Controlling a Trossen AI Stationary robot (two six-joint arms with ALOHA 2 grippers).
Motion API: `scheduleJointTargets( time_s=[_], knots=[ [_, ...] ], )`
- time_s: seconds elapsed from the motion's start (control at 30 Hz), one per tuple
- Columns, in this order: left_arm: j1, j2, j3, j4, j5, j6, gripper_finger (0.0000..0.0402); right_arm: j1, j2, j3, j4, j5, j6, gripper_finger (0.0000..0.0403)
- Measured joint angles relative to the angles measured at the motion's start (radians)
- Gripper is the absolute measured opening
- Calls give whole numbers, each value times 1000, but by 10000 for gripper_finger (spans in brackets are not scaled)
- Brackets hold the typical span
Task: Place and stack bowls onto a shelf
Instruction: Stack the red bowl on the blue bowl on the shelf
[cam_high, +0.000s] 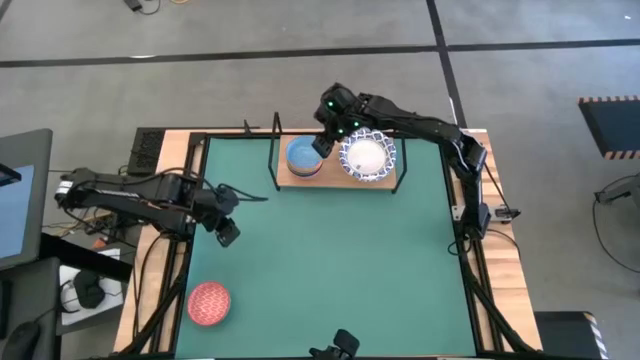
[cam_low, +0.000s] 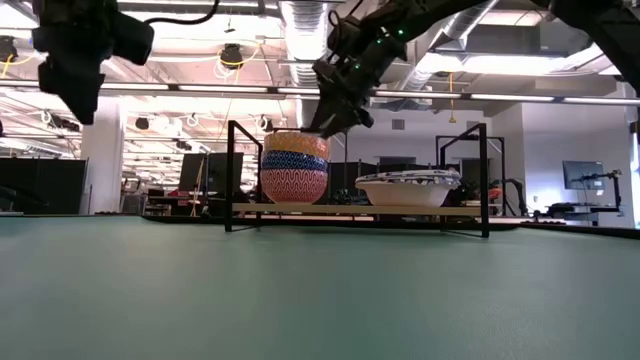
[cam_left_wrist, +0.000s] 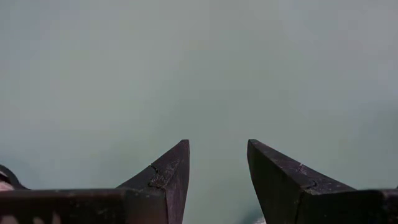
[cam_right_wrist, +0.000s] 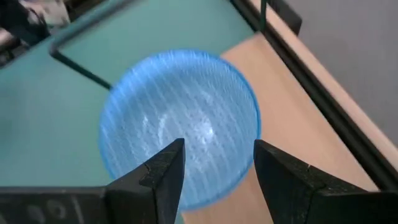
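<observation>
The shelf (cam_high: 335, 180), a light-wood board in a black wire frame, stands at the mat's far edge. On its left half is a stack of small bowls (cam_low: 294, 170), the top one light blue inside (cam_right_wrist: 180, 118). On its right half sits a stack of large white bowls with blue rims (cam_high: 367, 157). A red bowl (cam_high: 209, 303) rests on the mat near the near-left corner. My right gripper (cam_right_wrist: 217, 162) is open just above the blue bowl's rim nearest the white bowls (cam_high: 322, 143). My left gripper (cam_left_wrist: 217, 162) is open over bare mat at the left (cam_high: 226, 235).
The shelf's black wire uprights (cam_high: 276, 150) rise at its left end, and one more (cam_low: 485, 175) shows at its right end. The green mat (cam_high: 340, 270) lies bare between the shelf and the near edge. Cables and a monitor sit off the table's left side (cam_high: 20, 190).
</observation>
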Motion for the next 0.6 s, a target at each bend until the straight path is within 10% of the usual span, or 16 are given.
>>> scheduleJointTargets(
  time_s=[0.6],
  knots=[
    [-217,0,-183,112,313,-74,145,56,-12,0,-59,5,1,214]
  ],
)
